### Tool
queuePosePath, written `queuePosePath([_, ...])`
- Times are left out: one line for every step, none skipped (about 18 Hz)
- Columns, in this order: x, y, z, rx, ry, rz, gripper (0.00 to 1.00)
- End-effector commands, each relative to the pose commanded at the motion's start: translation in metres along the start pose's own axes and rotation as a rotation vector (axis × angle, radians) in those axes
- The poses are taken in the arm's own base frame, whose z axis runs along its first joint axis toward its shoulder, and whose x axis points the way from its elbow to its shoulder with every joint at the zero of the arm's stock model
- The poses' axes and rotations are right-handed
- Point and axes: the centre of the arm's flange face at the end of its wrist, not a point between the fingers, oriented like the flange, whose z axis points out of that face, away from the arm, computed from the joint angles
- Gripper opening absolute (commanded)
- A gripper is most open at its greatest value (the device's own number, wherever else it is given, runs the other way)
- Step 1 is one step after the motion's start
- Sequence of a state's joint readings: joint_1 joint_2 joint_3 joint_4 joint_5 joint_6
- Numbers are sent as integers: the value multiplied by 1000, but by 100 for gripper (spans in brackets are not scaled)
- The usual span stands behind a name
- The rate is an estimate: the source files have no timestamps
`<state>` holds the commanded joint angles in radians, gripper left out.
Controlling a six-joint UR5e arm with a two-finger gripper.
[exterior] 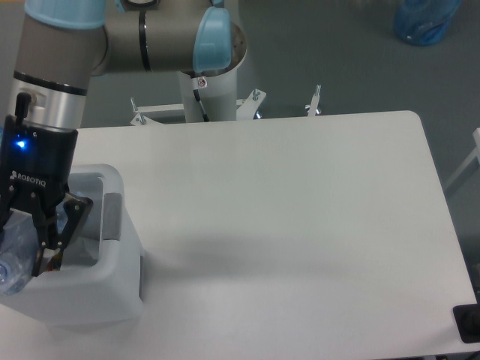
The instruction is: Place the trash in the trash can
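Note:
The trash I can see is a clear bluish crushed plastic bottle (15, 259) at the far left edge, partly cut off by the frame. My gripper (31, 234) is shut on it, with one black finger (66, 221) to its right. Both hang above the open top of the trash can (97, 289), a white boxy bin with a grey panel (111, 217) at the table's front left corner. A bit of red-blue label shows just under the finger. The bin's inside is mostly hidden by the gripper.
The white table (300, 210) stretches right of the bin. The arm's pedestal (204, 71) stands behind the table's far edge. A blue translucent bag (424, 19) lies on the floor at top right. A black object (469, 324) sits at the front right corner.

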<state>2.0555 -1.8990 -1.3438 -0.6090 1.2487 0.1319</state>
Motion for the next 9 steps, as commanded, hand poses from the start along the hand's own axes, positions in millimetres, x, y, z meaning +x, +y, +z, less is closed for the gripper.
queuePosePath([-1, 1, 2, -4, 1, 0, 70])
queuePosePath([-1, 3, 4, -9, 1, 0, 71])
queuePosePath([-1, 6, 6, -14, 2, -2, 73])
queuePosePath([-2, 9, 8, -22, 0, 0, 84])
queuePosePath([-2, 10, 8, -24, -1, 11, 97])
queuePosePath([-1, 9, 6, -21, -2, 18, 100])
queuePosePath([-2, 7, 3, -16, -3, 20, 100])
queuePosePath([-3, 7, 2, -15, -6, 18, 100])
queuePosePath([-9, 8, 2, -17, -11, 11, 100])
